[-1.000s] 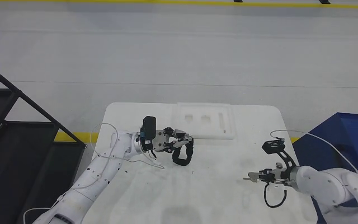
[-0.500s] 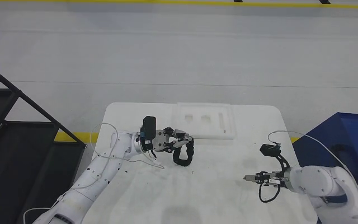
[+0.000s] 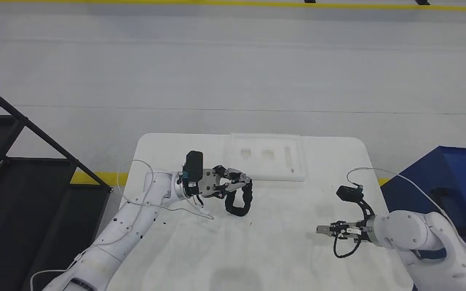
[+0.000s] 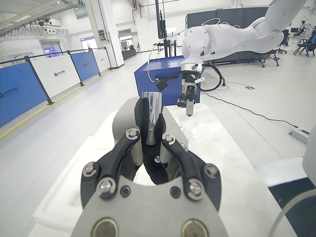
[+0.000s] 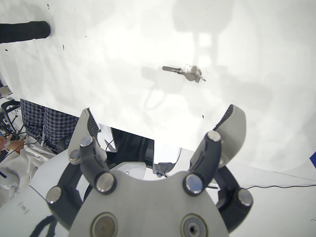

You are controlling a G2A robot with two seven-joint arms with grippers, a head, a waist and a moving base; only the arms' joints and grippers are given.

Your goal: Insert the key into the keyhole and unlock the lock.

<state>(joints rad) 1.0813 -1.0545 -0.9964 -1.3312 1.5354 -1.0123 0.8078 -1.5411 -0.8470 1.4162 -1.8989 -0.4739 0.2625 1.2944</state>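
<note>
The white table (image 3: 291, 251) carries everything, with a white foam tray (image 3: 240, 169) against the middle of its far edge. Just off that tray, on the side of the left edge, my left pincer (image 4: 150, 135) is clenched on the lock (image 4: 152, 103). Its chrome barrel is held upright, I judge so that the keyhole is offered to whatever brings the key. My right pincer (image 5: 159, 112) hangs released, fingers spread wide, over the table toward its right edge. Below it the key (image 5: 184, 71) lies flat on the table, untouched. The wide spread suits straddling it, so picking it up comes next, I reckon.
</note>
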